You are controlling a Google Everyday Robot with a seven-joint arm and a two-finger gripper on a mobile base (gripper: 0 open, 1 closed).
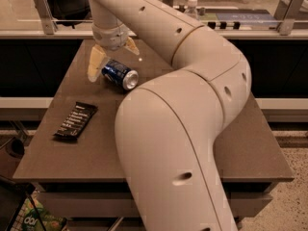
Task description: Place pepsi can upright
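The pepsi can (119,74), blue with a silver end facing front right, lies on its side on the far left part of the brown table (72,158). My gripper (113,61) hangs from the arm that reaches over the table and sits right over the can's far end. It is open. One pale finger (95,64) is down on the can's left side, and the other finger (131,46) is behind it on the right. The can rests on the table, not lifted.
A dark snack bar wrapper (75,120) lies near the table's left edge. A clear bottle with a white cap (191,6) stands on the counter behind. My big arm links (183,143) cover the table's middle and right.
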